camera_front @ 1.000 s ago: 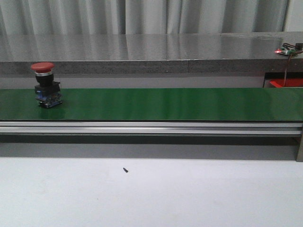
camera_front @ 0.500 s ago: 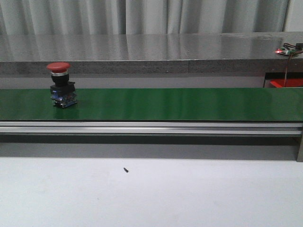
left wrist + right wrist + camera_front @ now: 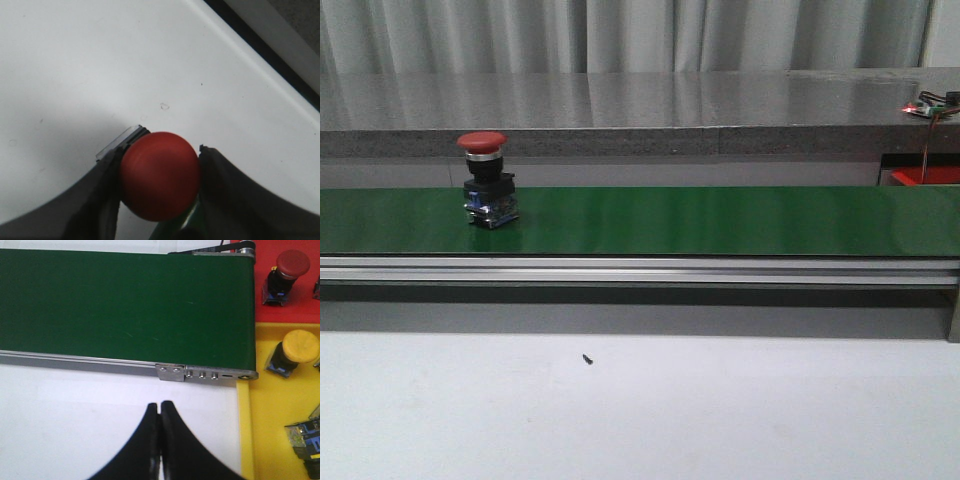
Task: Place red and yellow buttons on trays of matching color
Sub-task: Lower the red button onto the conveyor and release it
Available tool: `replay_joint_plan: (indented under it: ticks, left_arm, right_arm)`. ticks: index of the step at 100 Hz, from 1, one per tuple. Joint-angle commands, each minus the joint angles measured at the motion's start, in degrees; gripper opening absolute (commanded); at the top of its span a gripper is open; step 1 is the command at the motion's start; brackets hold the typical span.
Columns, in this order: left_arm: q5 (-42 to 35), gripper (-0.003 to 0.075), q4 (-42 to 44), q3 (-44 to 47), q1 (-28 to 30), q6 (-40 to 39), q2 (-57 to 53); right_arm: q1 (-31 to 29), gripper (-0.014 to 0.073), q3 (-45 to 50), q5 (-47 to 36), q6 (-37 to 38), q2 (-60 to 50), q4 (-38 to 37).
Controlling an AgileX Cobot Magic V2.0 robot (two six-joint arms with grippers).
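A red button (image 3: 485, 180) with a black and blue base stands upright on the green belt (image 3: 720, 220), toward its left. Neither gripper shows in the front view. In the left wrist view my left gripper (image 3: 169, 141) is shut on another red button (image 3: 159, 182), its cap touching both fingers, above the white table. My right gripper (image 3: 160, 404) is shut and empty over the white table near the belt's end. Past that end lie a red tray (image 3: 295, 310) holding a red button (image 3: 291, 262) and a yellow tray (image 3: 260, 430) holding a yellow button (image 3: 299, 345).
A button body (image 3: 304, 437) lies on its side in the yellow tray. A small black screw (image 3: 586, 359) rests on the white table in front of the belt. A circuit board with a red light (image 3: 930, 105) sits on the grey ledge at the back right.
The red button on the belt has travelled to the right along it, staying upright.
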Motion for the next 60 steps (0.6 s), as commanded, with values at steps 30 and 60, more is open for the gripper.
replay_joint_plan:
  ticks: [30, 60]
  left_arm:
    - [6.43, 0.0260, 1.73, -1.84, 0.13, 4.57, -12.15]
    - [13.90, 0.0261, 1.63, -1.64, -1.33, 6.65, -15.53]
  right_arm:
    - [-0.06, -0.0068, -1.34, -2.46, -0.28, -0.72, 0.37]
    - [-0.06, -0.0068, -1.34, -2.41, -0.28, -0.72, 0.37]
